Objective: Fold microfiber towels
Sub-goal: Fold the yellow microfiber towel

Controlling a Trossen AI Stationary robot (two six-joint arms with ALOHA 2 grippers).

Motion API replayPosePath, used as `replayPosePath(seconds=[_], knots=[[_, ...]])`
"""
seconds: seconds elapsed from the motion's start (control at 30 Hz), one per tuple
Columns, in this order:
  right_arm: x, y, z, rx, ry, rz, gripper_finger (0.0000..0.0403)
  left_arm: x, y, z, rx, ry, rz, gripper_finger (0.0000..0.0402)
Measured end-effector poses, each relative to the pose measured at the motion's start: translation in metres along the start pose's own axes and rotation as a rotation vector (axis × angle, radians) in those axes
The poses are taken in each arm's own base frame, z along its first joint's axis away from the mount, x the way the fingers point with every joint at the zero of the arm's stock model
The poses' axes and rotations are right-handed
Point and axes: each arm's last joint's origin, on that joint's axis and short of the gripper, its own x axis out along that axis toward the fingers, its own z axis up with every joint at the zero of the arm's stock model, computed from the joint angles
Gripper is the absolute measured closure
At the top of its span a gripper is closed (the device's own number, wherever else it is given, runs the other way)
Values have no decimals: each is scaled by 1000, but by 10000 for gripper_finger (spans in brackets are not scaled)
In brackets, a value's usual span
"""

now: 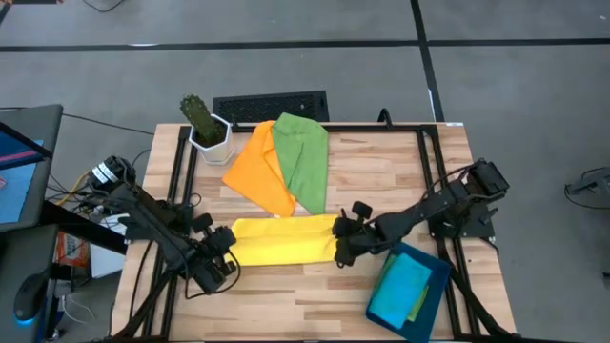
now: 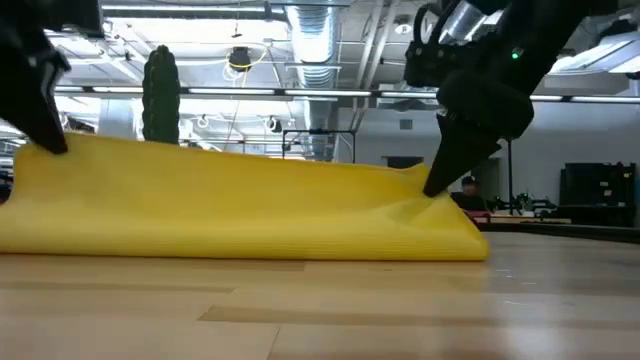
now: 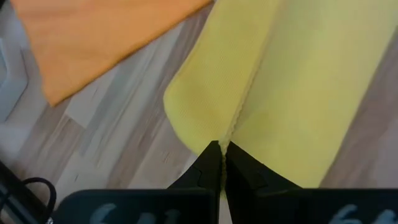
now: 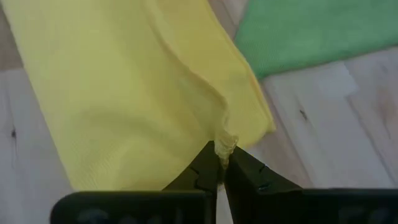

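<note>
Yellow towel [image 1: 283,240] folded into a long band across the front middle of the wooden table [image 1: 381,181], stretched between the two arms. Left gripper [image 1: 226,250] at its left end, fingers pressed tight together on the towel's edge, hem pinched between the tips in the left wrist view [image 3: 222,149]. Right gripper [image 1: 339,238] at the right end, fingers almost closed, a small bunch of yellow fabric caught at the tips [image 4: 222,149]. From table height, the towel's upper edge held up along its whole length between the pinched corners, lower fold resting on the wood [image 2: 240,210].

Behind the yellow towel, orange towel [image 1: 259,170] lying flat, overlapped along its right side by a green towel [image 1: 303,157]. Near corner of the orange towel just beside the yellow band. Potted cactus [image 1: 202,122] at the back left corner of the table. Dark teal tray [image 1: 437,286] at the front right, with a bright blue towel [image 1: 400,291] in it, on top of a green one whose edge just shows.
</note>
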Motion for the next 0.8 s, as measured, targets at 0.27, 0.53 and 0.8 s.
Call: replayPosePath(seconds=[0.27,0.53,0.8], knots=[[6,-7,3,-4,33,2,355,20,8,-8,-10,21,45,401],[16,-15,2,13,79,-5,340,21,4,-7,-11,-18,20,401],[17,-15,2,17,83,11,303,22,3,-3,12,-55,14,401]])
